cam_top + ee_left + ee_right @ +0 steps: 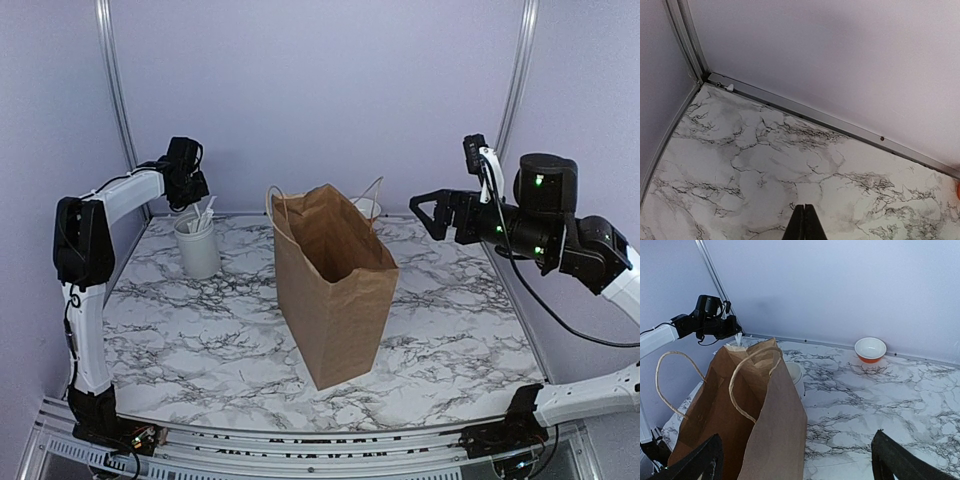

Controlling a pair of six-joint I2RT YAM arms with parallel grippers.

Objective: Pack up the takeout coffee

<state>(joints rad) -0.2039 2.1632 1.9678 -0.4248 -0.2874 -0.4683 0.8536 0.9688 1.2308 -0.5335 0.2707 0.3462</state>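
The takeout coffee is the white cup behind the bag. A brown paper bag (330, 290) stands open and upright in the middle of the table; its mouth and twine handles (747, 390) fill the lower left of the right wrist view. My right gripper (430, 212) hovers open to the right of the bag's top, its two dark fingertips (895, 460) far apart with nothing between them. My left gripper (190, 190) hangs over the back left corner, above a white utensil holder (197, 248). Its fingers (805, 222) are pressed together on nothing.
The takeout coffee, a lidless white paper cup (794, 374), stands just behind the bag. An orange bowl with a white inside (870, 349) sits by the back wall. White utensils (205, 215) stick up from the holder. A metal rail (830, 120) runs along the wall's foot.
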